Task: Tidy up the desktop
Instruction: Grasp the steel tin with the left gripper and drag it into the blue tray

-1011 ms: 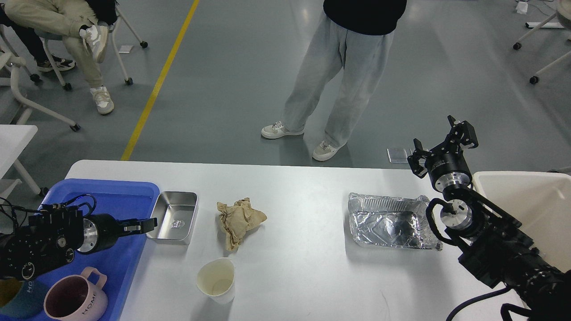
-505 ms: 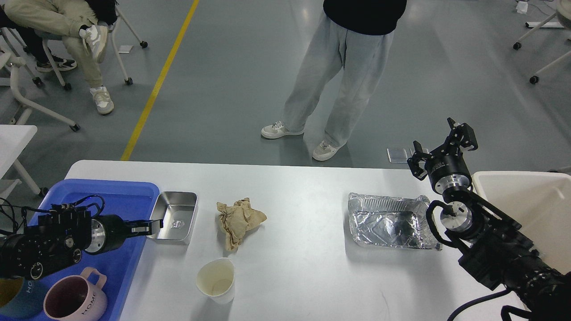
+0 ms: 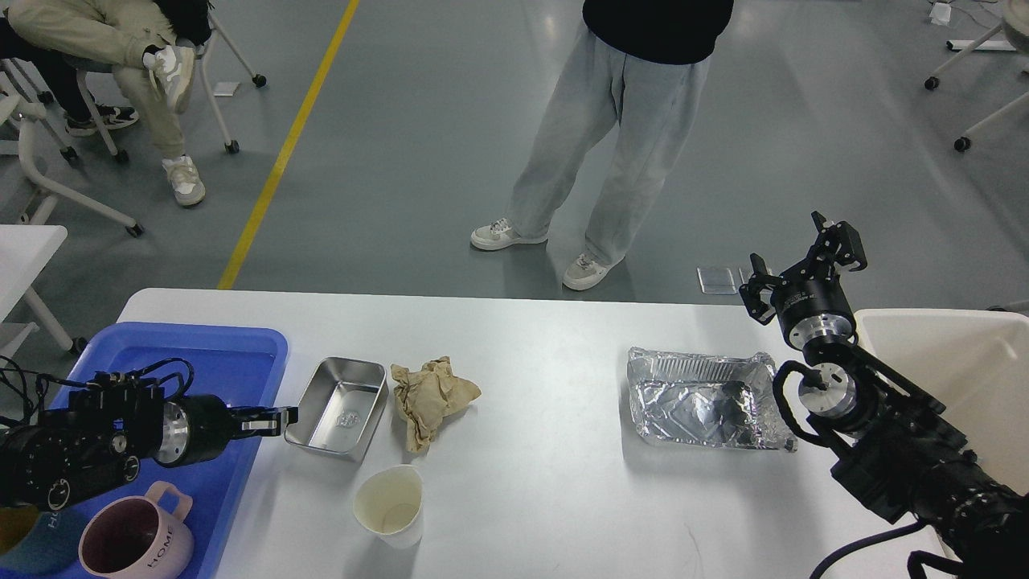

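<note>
Head view: the steel tin (image 3: 339, 406) is being risked sliding into the crumpled paper (image 3: 430, 395), being clamped by the left gripper (image 3: 277, 420), whose jaws are closed on its rim, while the right gripper (image 3: 804, 261) is being held apart and empty.

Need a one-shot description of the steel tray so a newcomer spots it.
On the white desktop, look just right of the blue plastic tray. The shiny rectangular steel tray sits there, empty, beside crumpled brown paper; unlike the wrinkled foil tray, its walls are smooth.

We see a smooth, matt white desktop (image 3: 547, 498) carrying a shiny steel tin (image 3: 338, 408), crinkled glossy foil tray (image 3: 699, 398) and crumpled brown paper (image 3: 430, 394). Our blue tray (image 3: 201, 354) looks like glossy plastic; the cup (image 3: 390, 505) matt paper.
</note>
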You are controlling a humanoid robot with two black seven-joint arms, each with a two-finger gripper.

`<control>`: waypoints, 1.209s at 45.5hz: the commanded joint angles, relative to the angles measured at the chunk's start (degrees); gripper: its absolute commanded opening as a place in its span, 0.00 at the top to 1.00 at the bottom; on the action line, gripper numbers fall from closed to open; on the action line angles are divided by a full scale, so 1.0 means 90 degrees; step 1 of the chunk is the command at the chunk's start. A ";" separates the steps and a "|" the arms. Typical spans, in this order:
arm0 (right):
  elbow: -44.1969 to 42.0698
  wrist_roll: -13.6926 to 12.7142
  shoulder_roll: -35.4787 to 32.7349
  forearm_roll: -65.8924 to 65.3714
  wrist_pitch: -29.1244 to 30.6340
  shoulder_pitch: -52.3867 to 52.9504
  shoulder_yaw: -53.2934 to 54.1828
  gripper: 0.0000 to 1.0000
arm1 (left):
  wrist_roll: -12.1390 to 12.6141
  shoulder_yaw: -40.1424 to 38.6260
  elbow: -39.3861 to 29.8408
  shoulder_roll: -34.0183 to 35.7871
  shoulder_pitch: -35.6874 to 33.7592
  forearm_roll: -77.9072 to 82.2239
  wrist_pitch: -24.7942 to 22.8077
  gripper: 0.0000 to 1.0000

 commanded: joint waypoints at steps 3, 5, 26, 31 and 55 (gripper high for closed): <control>-0.0004 0.0000 -0.0004 -0.0008 0.0000 -0.0009 0.0000 0.00 | -0.0126 0.0047 0.0000 0.0006 -0.0040 0.0003 0.0020 1.00; -0.0014 0.0000 -0.0004 -0.0008 0.0000 -0.0009 0.0000 0.00 | -0.0155 0.0048 -0.0010 0.0016 -0.0050 0.0003 0.0020 1.00; -0.0033 0.0000 0.0006 -0.0008 0.0000 0.0010 0.0010 0.00 | -0.0399 0.0292 -0.0780 0.0797 -0.0597 0.0051 0.0010 1.00; -0.0033 0.0010 0.0016 -0.0008 0.0000 0.0040 0.0000 0.00 | -0.0458 0.0389 -0.1317 0.1304 -0.0880 0.0198 -0.0009 1.00; -0.0014 0.0010 0.0074 0.0002 0.0009 0.0040 0.0010 0.00 | -0.0380 0.0321 -0.2100 0.3219 -0.1290 0.0657 0.0049 1.00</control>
